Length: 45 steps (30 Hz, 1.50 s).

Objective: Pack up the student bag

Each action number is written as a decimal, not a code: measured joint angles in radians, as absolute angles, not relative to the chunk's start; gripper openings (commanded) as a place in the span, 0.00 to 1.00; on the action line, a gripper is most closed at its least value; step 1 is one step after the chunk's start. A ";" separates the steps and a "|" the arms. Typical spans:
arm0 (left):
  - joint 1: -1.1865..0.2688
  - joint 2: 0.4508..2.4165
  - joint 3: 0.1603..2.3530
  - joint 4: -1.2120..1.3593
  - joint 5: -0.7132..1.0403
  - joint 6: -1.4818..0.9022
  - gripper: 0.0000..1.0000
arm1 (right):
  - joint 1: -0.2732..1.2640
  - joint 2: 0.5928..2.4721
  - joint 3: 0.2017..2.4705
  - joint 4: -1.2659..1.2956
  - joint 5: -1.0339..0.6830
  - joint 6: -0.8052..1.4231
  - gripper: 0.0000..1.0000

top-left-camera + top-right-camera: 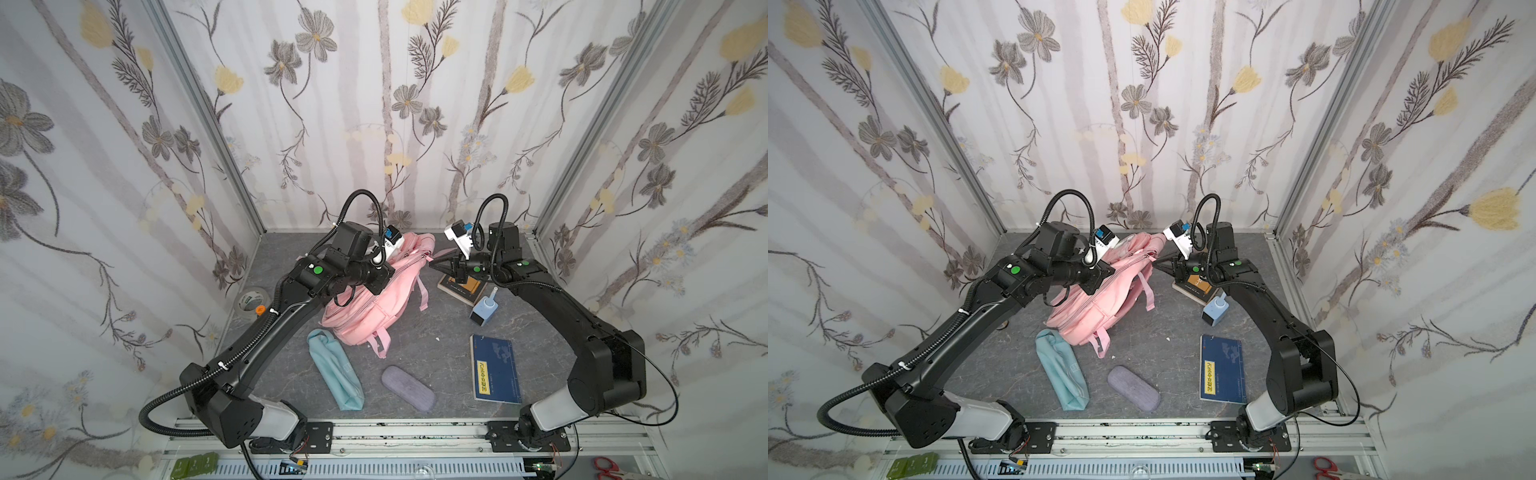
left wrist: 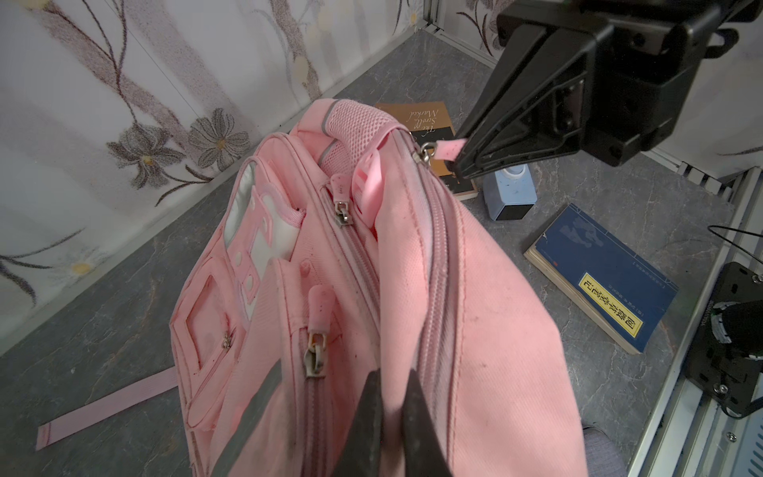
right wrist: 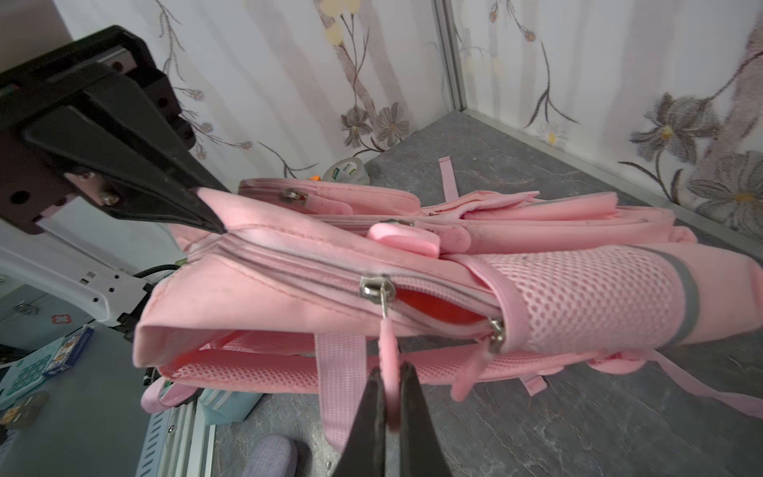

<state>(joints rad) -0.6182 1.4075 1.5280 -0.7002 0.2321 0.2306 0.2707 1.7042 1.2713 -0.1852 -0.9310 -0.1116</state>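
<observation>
pink fabric is in both grips: the student bag point(image 1: 365, 299) lies on its side toward the back of the grey tabletop, between the two arms, with its bottom end turned to the right arm. the step in hand looks like unzipping the main compartment, which gapes only a little beside the metal slider point(image 3: 373, 287). the right gripper point(image 3: 390, 367) has its fingers closed flat on the pink pull tab point(image 2: 448, 149), and the left gripper point(image 2: 390, 371) is pinched together on the cloth beside the zip track. to do it well, the left should anchor the fabric taut while the right draws the tab along the line of the zip, not away from it, since a sideways tug would likely jam the slider or drag the soft bag. the left arm reaches forward over the bag, wrist bent down onto the seam; the right arm is folded, elbow high, its gripper pointing inward at the bag's bottom corner. a teal pencil pouch point(image 1: 334, 370) and a blue book point(image 1: 494, 368) wait nearer the front.
</observation>
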 measured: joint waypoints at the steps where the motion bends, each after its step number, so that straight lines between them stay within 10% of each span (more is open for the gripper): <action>1: -0.618 1.407 1.527 -0.700 0.232 0.228 0.00 | 0.268 1.708 1.274 -0.192 -0.903 -0.105 0.00; 45: -0.640 1.733 2.016 -0.940 0.192 -0.166 0.00 | 0.489 1.489 1.272 -0.230 -0.535 0.012 0.00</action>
<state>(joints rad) -0.6395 1.7329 2.0155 -0.9398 0.1917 -0.1661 0.4889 1.4887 1.2716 -0.2302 -0.5346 0.0124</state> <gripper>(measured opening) 0.071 0.063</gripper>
